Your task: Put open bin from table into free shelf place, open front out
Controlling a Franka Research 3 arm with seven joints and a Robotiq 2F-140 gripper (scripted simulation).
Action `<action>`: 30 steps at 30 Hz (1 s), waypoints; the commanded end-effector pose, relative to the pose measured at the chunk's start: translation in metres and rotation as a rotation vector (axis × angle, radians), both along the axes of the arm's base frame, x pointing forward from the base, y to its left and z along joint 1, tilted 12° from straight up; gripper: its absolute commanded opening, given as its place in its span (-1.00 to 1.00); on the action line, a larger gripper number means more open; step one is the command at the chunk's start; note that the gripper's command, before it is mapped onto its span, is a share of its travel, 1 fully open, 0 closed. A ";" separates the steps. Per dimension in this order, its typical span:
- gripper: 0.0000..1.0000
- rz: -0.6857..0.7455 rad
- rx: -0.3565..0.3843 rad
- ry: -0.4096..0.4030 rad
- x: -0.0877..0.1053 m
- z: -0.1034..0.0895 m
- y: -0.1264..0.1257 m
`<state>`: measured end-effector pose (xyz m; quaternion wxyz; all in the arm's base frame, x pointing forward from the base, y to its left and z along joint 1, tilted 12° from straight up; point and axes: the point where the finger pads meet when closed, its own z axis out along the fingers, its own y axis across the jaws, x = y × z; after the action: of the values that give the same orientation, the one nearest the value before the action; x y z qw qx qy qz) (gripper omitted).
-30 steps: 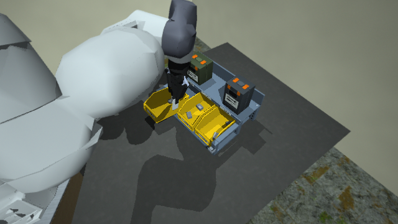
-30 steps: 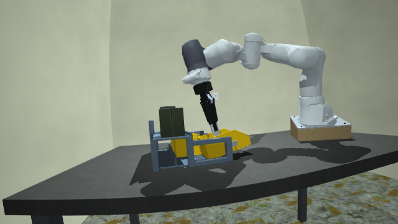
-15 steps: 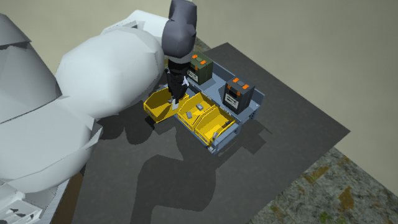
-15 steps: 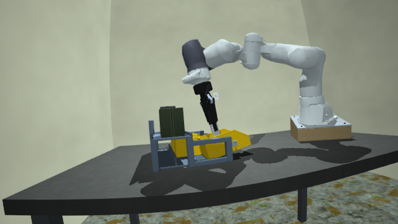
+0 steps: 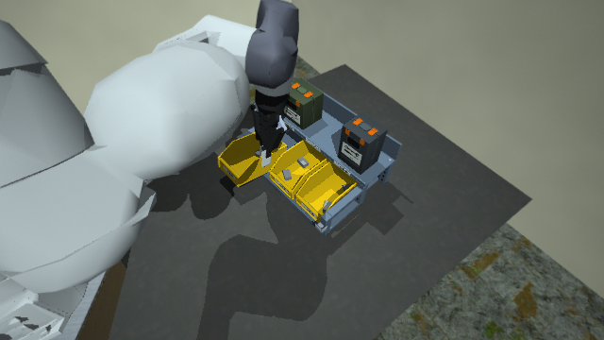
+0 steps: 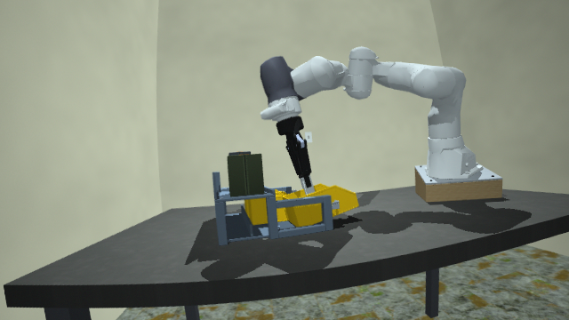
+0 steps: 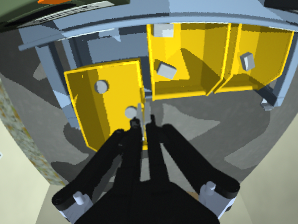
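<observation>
Yellow bin (image 5: 241, 161) (image 6: 348, 199) (image 7: 111, 102) tilts beneath the end effector (image 5: 266, 161) (image 6: 308, 187) (image 7: 144, 119), gripped at one side.

The yellow open bin (image 5: 243, 158) (image 6: 348, 197) (image 7: 112, 110) is tilted, its open front raised and jutting out past the front of the blue-grey shelf (image 5: 396, 144) (image 6: 272, 218) (image 7: 52, 75). Two rounded grey parts (image 5: 258, 153) (image 7: 101, 87) lie inside it. Beside it, the middle bin (image 5: 302, 152) (image 6: 258, 211) (image 7: 192, 45) and the end bin (image 5: 326, 186) (image 7: 255, 55), both yellow, stand in the row, open fronts out, with grey blocks (image 5: 287, 175) (image 7: 166, 71) inside.
</observation>
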<state>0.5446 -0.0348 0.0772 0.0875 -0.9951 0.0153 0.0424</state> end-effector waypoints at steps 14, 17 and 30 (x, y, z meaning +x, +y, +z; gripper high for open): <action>-1.00 -0.003 0.000 -0.004 0.002 0.000 0.000; -1.00 -0.003 -0.001 -0.005 0.002 0.000 0.000; -1.00 -0.005 -0.001 -0.016 0.007 0.000 0.000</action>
<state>0.5480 -0.0351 0.0770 0.0869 -0.9954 0.0153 0.0379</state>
